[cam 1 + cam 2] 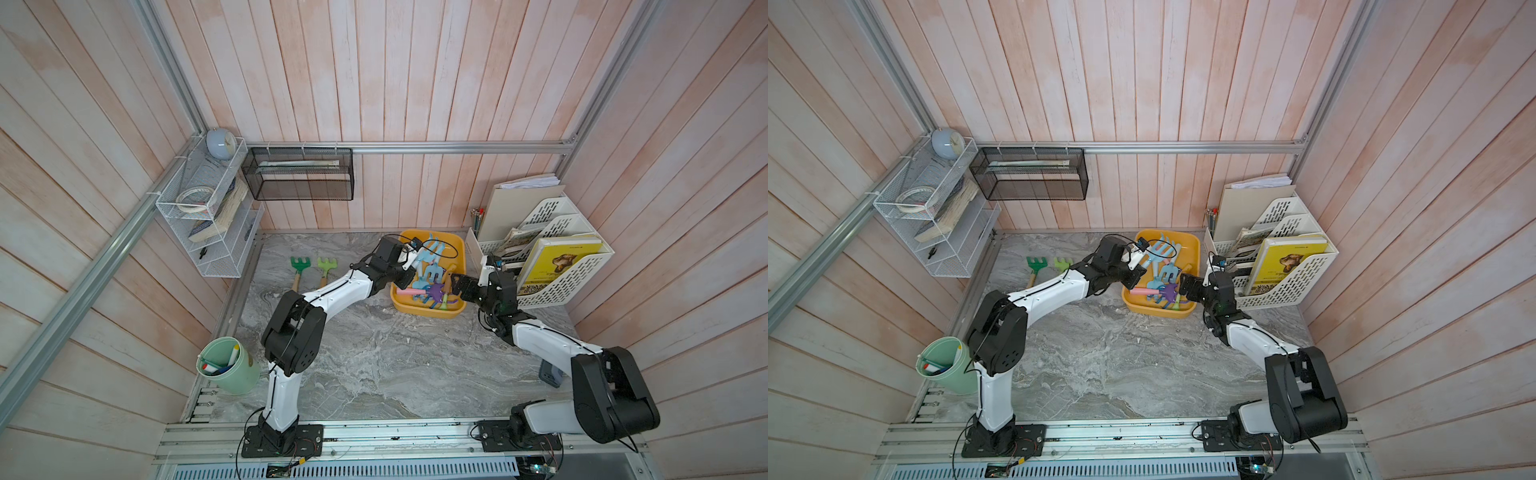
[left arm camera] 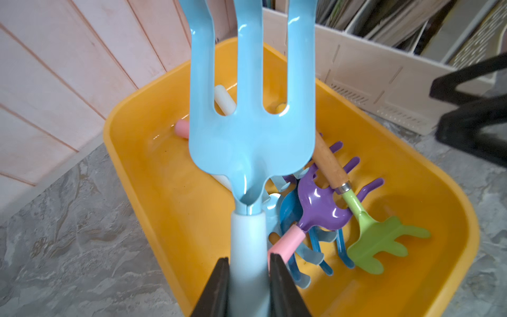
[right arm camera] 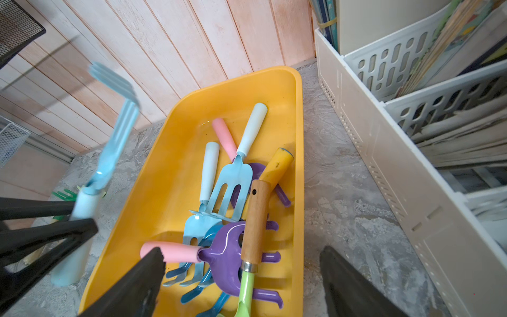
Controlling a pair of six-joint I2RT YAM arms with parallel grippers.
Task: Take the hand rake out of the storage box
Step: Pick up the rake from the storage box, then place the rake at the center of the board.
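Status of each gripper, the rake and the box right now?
Left gripper: shut on light blue rake, by its handle.
Light blue rake: lifted clear of the pile.
Right gripper: open, empty, near storage box.
Storage box: holds several other tools.
Green rakes: lying on the table.

Hand rake [image 2: 251, 131]: light blue head with three tines bent at the tips, and a pale handle. The handle was clamped between the fingers of the left gripper [image 2: 248, 263]. The head pointed straight away from that gripper and was raised clear of the pile.

Storage box [image 2: 175, 208]: shallow yellow tray with rounded corners, lying level directly below and ahead of the same gripper. It held a tangled heap of further rakes [image 2: 323, 203] in purple, blue and green, beneath the held rake's head.
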